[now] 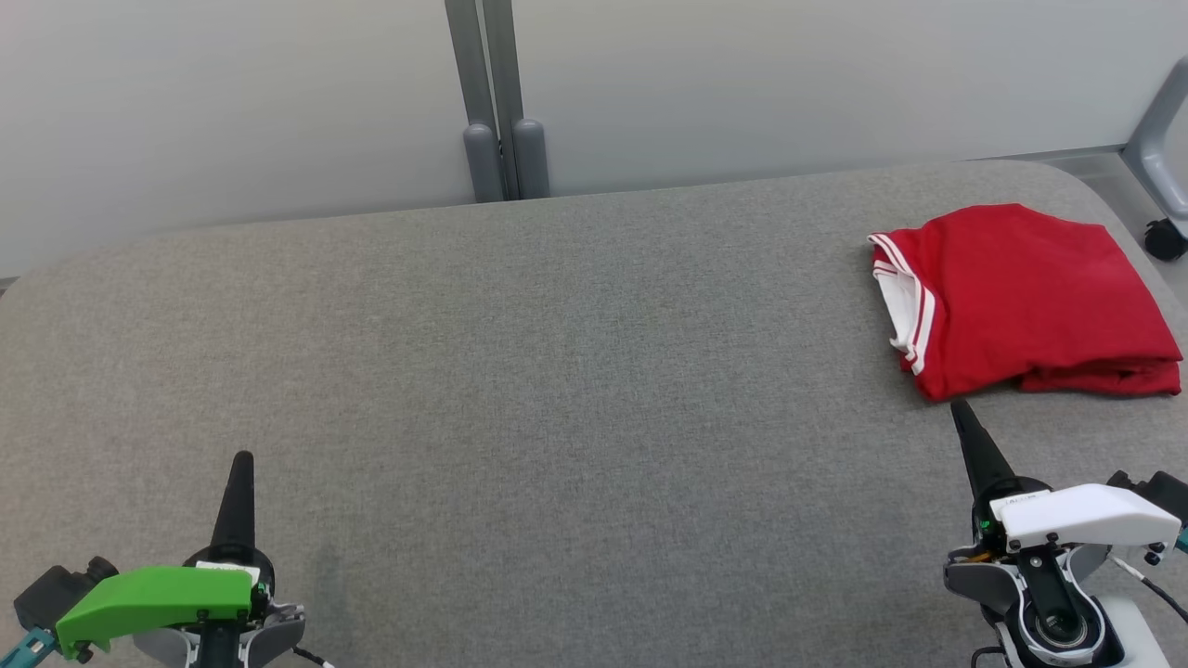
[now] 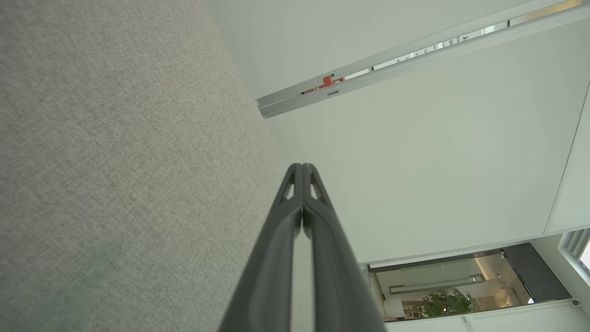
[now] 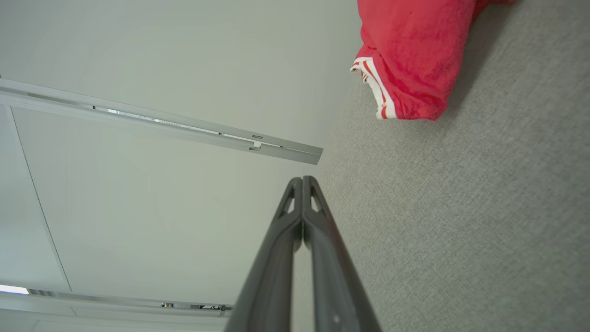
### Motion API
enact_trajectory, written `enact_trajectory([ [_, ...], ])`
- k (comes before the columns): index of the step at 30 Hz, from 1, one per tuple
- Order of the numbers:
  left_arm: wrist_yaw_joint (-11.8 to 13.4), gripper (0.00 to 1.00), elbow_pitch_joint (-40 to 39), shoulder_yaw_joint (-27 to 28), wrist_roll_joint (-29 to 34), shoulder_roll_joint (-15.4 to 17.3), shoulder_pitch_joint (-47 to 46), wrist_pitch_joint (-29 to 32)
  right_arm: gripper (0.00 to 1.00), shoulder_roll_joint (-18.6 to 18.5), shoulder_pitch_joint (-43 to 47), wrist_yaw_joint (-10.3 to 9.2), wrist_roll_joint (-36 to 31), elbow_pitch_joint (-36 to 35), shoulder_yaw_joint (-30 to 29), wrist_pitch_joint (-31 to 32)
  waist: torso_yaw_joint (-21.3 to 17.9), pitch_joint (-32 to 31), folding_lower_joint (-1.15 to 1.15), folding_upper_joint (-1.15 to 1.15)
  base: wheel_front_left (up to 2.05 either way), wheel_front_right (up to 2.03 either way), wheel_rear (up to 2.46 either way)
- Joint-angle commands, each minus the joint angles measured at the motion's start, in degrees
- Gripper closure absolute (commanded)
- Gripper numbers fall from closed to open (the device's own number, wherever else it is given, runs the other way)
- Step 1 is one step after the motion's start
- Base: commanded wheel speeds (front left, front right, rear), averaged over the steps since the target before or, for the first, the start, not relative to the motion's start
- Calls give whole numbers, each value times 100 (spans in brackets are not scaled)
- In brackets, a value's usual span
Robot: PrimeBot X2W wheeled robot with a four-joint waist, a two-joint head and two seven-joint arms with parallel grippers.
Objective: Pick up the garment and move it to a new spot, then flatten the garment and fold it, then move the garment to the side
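Note:
The red garment (image 1: 1021, 301) lies folded into a compact block at the far right of the grey padded table (image 1: 557, 390), its white sleeve and striped trim facing left; its lettering is hidden. In the right wrist view the garment (image 3: 415, 60) sits at the top, ahead of the fingers. My right gripper (image 1: 958, 410) is shut and empty, its tip just short of the garment's near edge. My left gripper (image 1: 243, 459) rests at the lower left, shut and empty. The shut fingers also show in the wrist views: left gripper (image 2: 302, 167), right gripper (image 3: 302, 180).
A white partition wall with a grey post (image 1: 497, 102) rises behind the table. A chair leg with a caster (image 1: 1165, 237) stands beyond the table's right end. The garment lies close to the table's rounded right edge.

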Motion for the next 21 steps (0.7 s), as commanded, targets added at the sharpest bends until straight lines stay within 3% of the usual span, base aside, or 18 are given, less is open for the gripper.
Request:
enact_trajectory([
  [1,-42,100,-59,30,-166,-9,-116,37,100,-5,7,3,132,-66,-47,51,3,2,0,0,0,0,0],
  [21,-43,100,-75,90,-1010,-54,-204,276,100,88,39,3,962,-114,-210,292,42,27,0,0,0,0,0],
])
